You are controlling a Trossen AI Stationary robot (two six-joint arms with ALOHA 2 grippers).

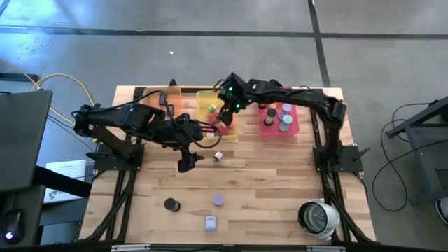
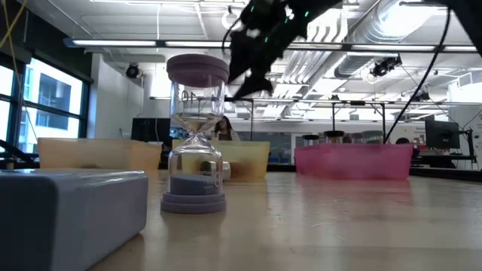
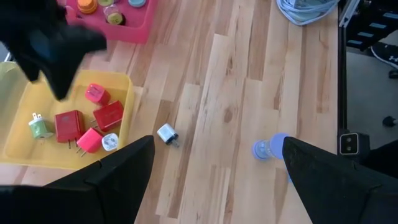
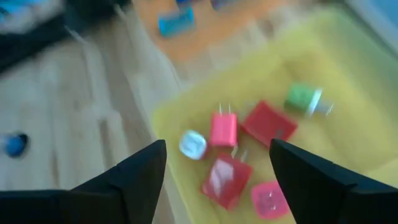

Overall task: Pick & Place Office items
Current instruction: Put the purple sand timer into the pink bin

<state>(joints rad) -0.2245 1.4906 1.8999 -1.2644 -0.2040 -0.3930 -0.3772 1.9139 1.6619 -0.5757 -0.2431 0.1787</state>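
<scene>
My right gripper (image 1: 225, 117) hovers open and empty over the yellow tray (image 1: 206, 105). In the right wrist view its fingers (image 4: 217, 168) frame red and pink cubes with prongs (image 4: 222, 130), a white one (image 4: 192, 144) and a green one (image 4: 302, 97) lying in the tray. My left gripper (image 1: 185, 166) is open and empty above the bare table; a small white cube (image 3: 166, 134) lies on the wood ahead of it (image 3: 217, 180), near the tray's corner. A lavender-capped hourglass (image 2: 197, 135) stands upright toward the near edge.
A black disc (image 1: 171, 204), the hourglass (image 1: 218, 200) and a lavender cube (image 1: 211, 222) stand near the table's front edge. The white-grey round device (image 1: 318, 217) sits at the near right corner. A pink tray (image 1: 294, 129) holds round pieces; an orange tray (image 2: 90, 154) lies left of the yellow one.
</scene>
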